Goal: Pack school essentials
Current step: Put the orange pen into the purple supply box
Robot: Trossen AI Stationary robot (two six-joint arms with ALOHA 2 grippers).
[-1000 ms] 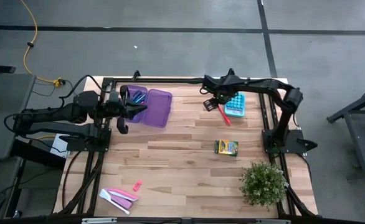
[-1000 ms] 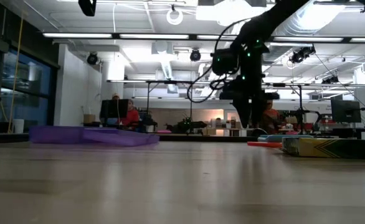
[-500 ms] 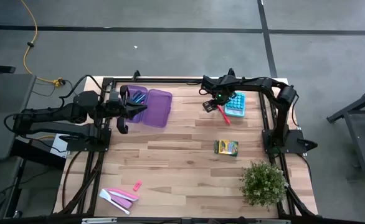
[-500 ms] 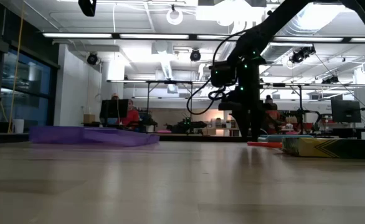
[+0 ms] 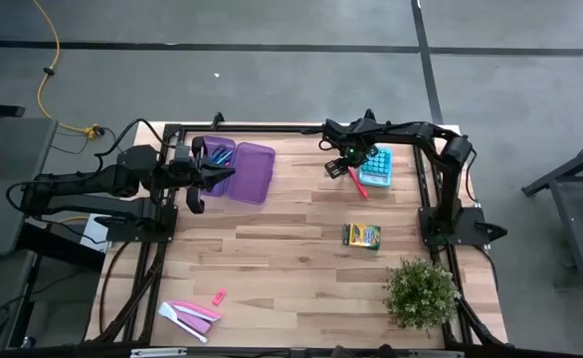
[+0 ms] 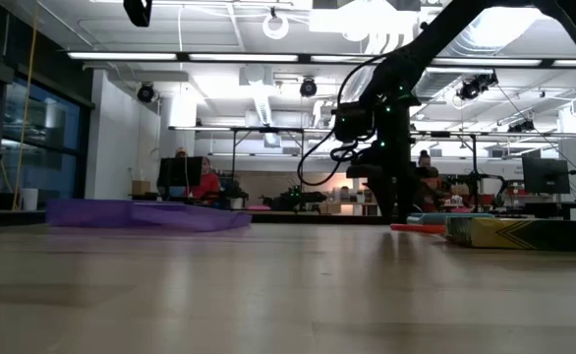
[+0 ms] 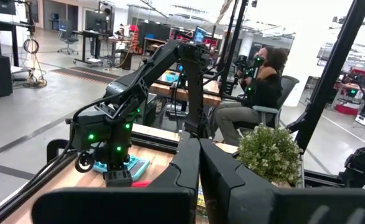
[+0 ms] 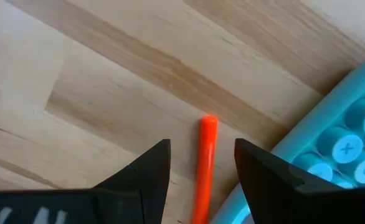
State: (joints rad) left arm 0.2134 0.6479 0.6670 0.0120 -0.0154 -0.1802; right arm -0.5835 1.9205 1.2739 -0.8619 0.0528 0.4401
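From above, the right gripper (image 5: 346, 165) is low over the thin red marker (image 5: 357, 183) beside the light blue calculator (image 5: 375, 167). The left gripper (image 5: 194, 189) waits by the open purple plastic box (image 5: 254, 173). Its wrist view shows its fingers pressed together. The right wrist view shows the right fingers (image 8: 146, 168) spread around the marker (image 8: 205, 163).

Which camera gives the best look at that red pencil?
The right wrist view: the red pencil fills the gap between the open right end effector fingers. The high view shows it small beside the teal calculator; the low view, only a red sliver.

Dark jointed arms; black cables; green indicator lights; black wedge-shaped fingers (image 8: 142, 171).
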